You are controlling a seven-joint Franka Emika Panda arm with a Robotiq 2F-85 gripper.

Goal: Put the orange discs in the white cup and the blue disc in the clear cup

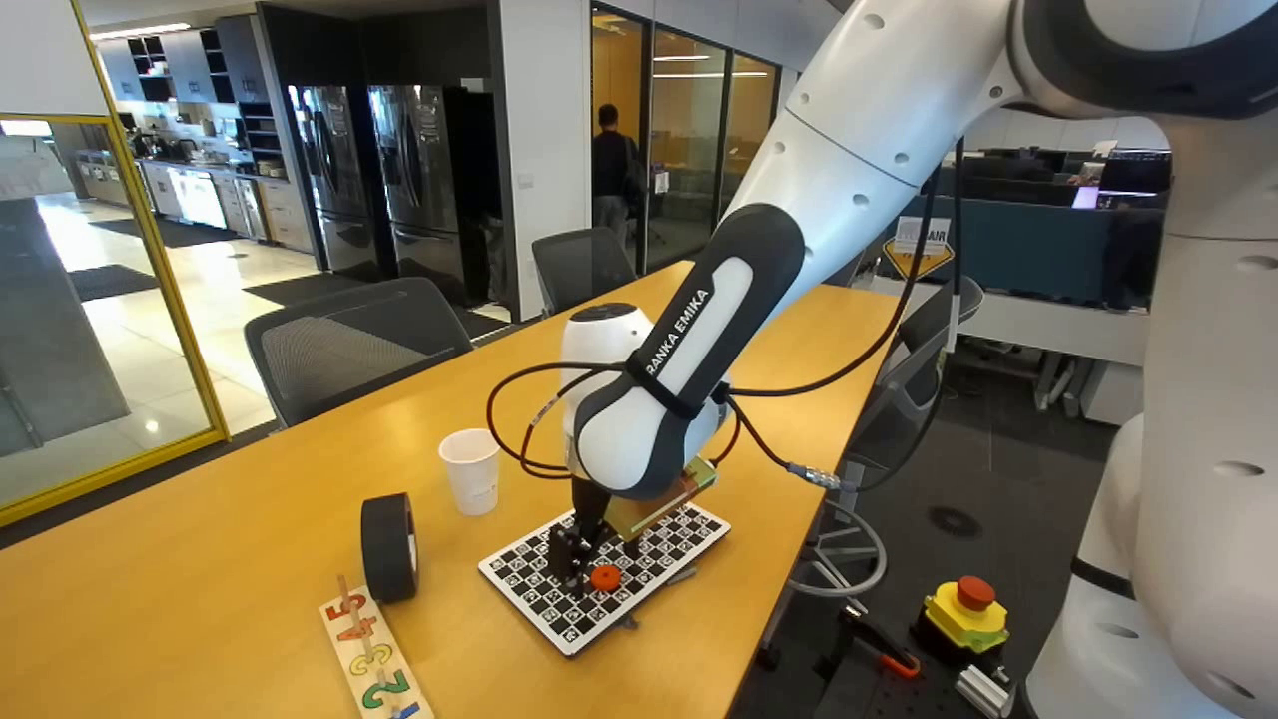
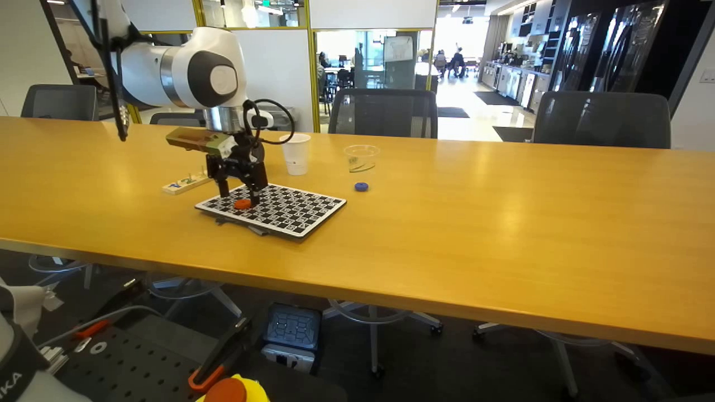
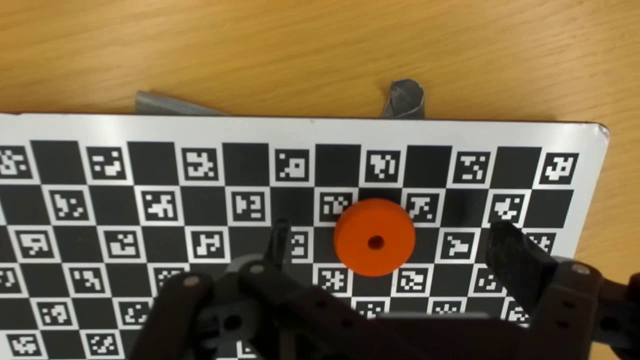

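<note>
One orange disc [image 3: 362,225] with a small centre hole lies flat on the black-and-white checkered board [image 3: 300,124]. My gripper [image 3: 390,231] is open above that board, its fingers [image 3: 505,250] standing apart on either side of the disc without touching it; the disc sits nearer the left finger in the wrist view. Both exterior views show the gripper [image 2: 240,196] low over the disc [image 2: 242,205]. Behind the board is the upright white cup [image 2: 296,155]; its bottom inside is hidden. In an exterior view the clear cup [image 2: 362,158] stands on the table, with the blue disc [image 2: 361,186] in front of it.
A black roll [image 1: 387,547] stands on its rim beside a wooden number strip [image 1: 371,654] with pegs. Grey tape-like pieces [image 3: 406,97] stick out from under the board's edge. Cables [image 1: 519,384] loop around the wrist. Chairs [image 2: 382,114] line the table's far side.
</note>
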